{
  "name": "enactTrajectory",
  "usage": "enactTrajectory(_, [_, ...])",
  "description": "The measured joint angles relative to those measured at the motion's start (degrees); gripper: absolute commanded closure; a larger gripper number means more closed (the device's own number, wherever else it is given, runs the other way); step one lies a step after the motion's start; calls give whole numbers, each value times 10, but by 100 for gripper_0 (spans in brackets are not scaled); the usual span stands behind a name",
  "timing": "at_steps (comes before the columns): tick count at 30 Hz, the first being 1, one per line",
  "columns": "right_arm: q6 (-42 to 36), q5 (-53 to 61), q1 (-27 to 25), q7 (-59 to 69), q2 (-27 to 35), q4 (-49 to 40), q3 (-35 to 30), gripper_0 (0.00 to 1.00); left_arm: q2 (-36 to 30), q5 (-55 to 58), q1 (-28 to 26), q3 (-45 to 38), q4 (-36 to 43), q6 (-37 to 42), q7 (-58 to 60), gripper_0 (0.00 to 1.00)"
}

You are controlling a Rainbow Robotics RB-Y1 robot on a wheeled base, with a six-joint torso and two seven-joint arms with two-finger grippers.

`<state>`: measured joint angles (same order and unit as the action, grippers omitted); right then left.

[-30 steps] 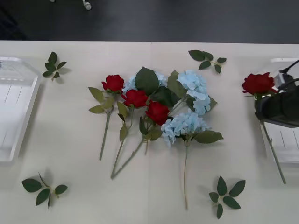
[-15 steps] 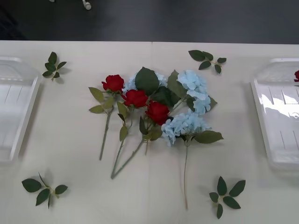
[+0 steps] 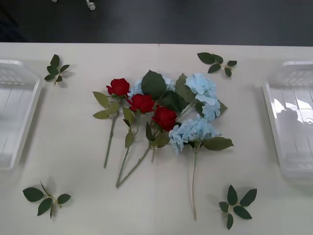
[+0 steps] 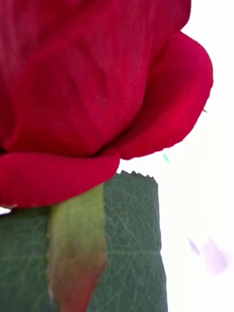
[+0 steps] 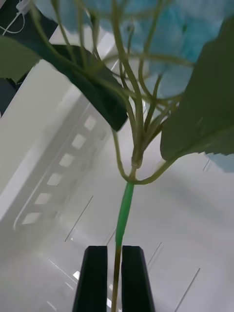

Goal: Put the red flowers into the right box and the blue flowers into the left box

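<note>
Gone from the front view since a second ago: the right arm and the deep-red artificial rose it carried above the shallow white plastic right box (image 3: 293,142); half a second ago a sliver of red still showed at that tray's far edge. No brand, label or writing readable anywhere.

Right wrist view: a red bloom (image 4: 92,83) and a green leaf (image 4: 131,243) pressed close to the lens; cannot tell how the right fingers stand.

Left gripper (image 5: 117,280): black fingers slightly parted around the thin green stem of a pale sky-blue hydrangea-like flower (image 5: 161,39), above the ribbed white left box (image 3: 14,112).

Cream table (image 3: 73,147): three red roses (image 3: 142,103) and blue clusters (image 3: 195,129) heaped mid-table, well apart from both trays. Loose leaf sprigs (image 3: 46,198) near the corners. Dark floor (image 3: 195,19) beyond the far edge.
</note>
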<state>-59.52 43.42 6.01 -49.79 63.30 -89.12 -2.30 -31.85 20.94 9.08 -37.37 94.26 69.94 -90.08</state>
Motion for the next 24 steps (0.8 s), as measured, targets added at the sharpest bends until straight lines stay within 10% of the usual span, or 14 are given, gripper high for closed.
enactTrajectory(1, [11,-1,0,0,0,7,0,100,0,0,0,1,0,0,0,0])
enactTrajectory(14, [99,0,0,-1,0,40,0,100,0,59,0,1,27,67,0,0])
enactTrajectory(19, [108,0,0,-1,0,40,8,35,0,101,0,15,94,146,0,0])
enactTrajectory(24, [120,0,0,-1,0,40,35,30,0,136,0,78,149,187,0,0])
